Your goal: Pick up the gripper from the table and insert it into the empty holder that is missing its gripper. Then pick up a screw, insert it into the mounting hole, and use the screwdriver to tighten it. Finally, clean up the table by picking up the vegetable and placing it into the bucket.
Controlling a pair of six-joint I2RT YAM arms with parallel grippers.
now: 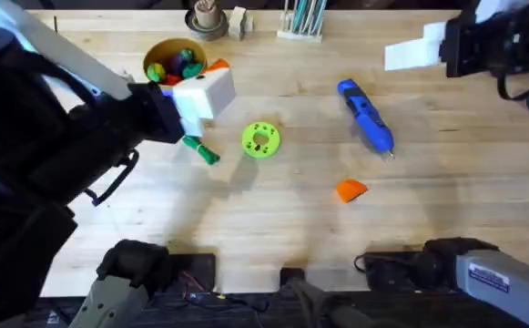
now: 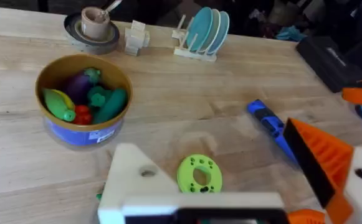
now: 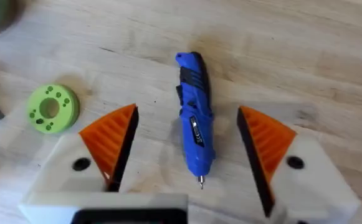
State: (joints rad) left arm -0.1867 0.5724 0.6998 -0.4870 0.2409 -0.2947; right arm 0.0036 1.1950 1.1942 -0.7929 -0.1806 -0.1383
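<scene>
The right gripper (image 3: 187, 149) is spread wide above the blue screwdriver (image 1: 366, 115), right of centre; the left gripper (image 2: 243, 180), one finger bare white, stands open near the yellow-tan bucket (image 1: 159, 53), upper left; the loose orange gripper (image 1: 350, 189) lies lower centre; the dark-green vegetable (image 1: 202, 150) lies beside the lime disc (image 1: 261, 139).

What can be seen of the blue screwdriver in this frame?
The screwdriver is a blue, pen-shaped tool that looks like plastic, with a darker grip section, a small label on its body and a thin metal bit at one end. It lies flat on the bare wooden table, askew, bit pointing toward the robot's side, right of the lime-green disc. Nothing touches it. The right gripper hangs above it, fingers open to either side.
</scene>
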